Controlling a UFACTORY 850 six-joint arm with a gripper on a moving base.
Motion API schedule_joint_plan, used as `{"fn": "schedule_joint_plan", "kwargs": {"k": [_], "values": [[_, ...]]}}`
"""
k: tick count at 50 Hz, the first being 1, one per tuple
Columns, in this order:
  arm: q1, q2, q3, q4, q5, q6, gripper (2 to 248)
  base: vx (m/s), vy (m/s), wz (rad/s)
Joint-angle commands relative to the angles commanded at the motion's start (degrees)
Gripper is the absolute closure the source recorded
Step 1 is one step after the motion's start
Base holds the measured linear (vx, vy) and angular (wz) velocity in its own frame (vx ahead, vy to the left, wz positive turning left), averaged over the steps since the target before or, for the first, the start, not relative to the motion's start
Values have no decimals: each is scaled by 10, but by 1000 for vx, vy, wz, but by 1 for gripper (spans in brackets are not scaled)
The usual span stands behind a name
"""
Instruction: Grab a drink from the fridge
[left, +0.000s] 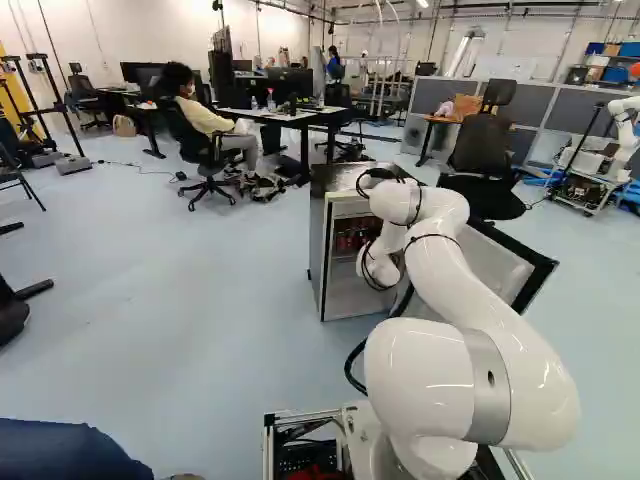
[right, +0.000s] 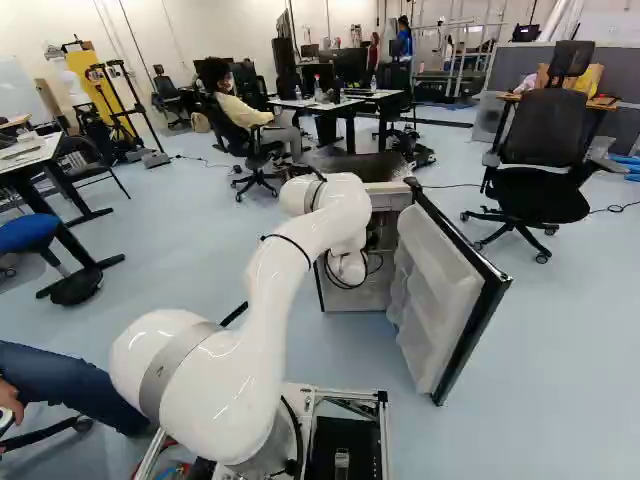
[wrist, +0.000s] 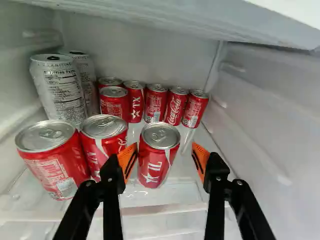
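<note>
The nearest middle red can (wrist: 158, 157) is standing on the fridge shelf (wrist: 177, 194), and the tool (wrist: 164, 146) is waiting with its fingers apart around it, one orange pad (wrist: 128, 160) sitting much closer to it than the other. The step in hand seems to be lining up for the grip. Good work here means shifting slightly towards that closer pad, while keeping it from shoving the neighbouring can (wrist: 102, 137). The pads should be reaching well down the can's straight wall, not pinching its rim, before closing evenly and gently. The far row of cans (wrist: 155, 104) needs no touching. Lifting slightly, then backing straight out, should be keeping clear of the open door (right: 430, 300) at right.
</note>
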Motion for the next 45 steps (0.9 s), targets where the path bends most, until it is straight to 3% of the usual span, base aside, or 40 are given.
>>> {"fn": "schedule_joint_plan", "kwargs": {"k": [7, 8, 13, 14, 18, 19, 45], "values": [[0, 0, 0, 0, 0, 0, 85, 0, 0, 0], [0, 0, 0, 0, 0, 0, 108, 0, 0, 0], [0, 0, 0, 0, 0, 0, 108, 0, 0, 0], [0, 0, 0, 0, 0, 0, 145, 0, 0, 0], [0, 0, 0, 0, 0, 0, 145, 0, 0, 0], [0, 0, 0, 0, 0, 0, 157, 0, 0, 0], [0, 0, 0, 0, 0, 0, 157, 0, 0, 0]]}}
